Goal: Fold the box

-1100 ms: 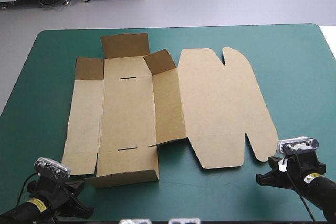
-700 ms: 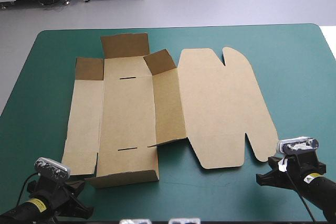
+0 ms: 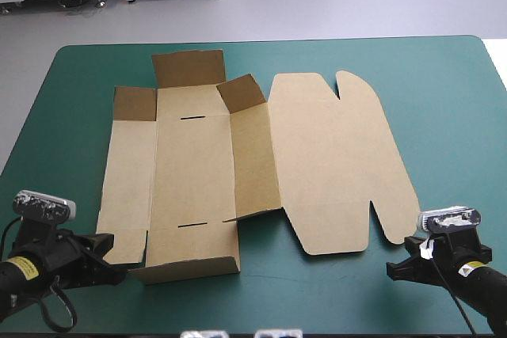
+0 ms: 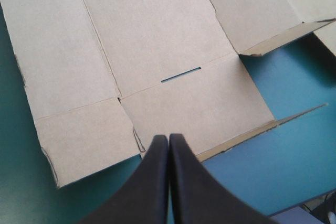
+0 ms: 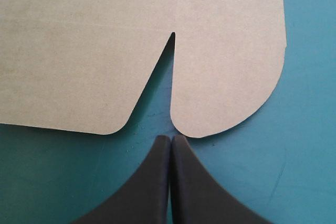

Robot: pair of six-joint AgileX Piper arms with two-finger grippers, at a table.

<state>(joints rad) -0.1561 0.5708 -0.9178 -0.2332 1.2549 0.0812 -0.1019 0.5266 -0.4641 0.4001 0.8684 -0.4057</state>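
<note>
Nearest you, at the near edge of the teal-green surface (image 3: 317, 294), your right tool sits low and your left tool is higher up. Your left tool (image 4: 169, 139) has its black fingers (image 4: 155, 182) pressed together into one point and holds nothing. Its tip is up in the air by the near left corner of the box (image 4: 152, 30); it does not touch the board. Your right tool (image 5: 171, 139) is likewise pressed together and empty. Its tip is just beside the rounded ear (image 5: 226, 77) at the near right corner of the lid (image 5: 79, 51), with a narrow notch (image 5: 167, 56) straight ahead of it.

The box lies opened out around the middle of the surface, somewhat toward the left side. Its near flap is tilted up a little rather than lying flat. Beyond that flap comes the base panel (image 3: 192, 172), with a short slot (image 4: 181, 74) at the fold near you and a second slot (image 3: 192, 118) at the far fold. The left side panel (image 3: 127, 172) lies flat. The right side panel (image 3: 253, 156) is lifted slightly at its near corner. Right of it, the broad lid lies flat, with rounded ears at its near and far ends.

Farthest from you, the far flap (image 3: 188, 67) stands raised. The two small corner flaps (image 3: 135, 104) on either side of it are tilted up as well.
</note>
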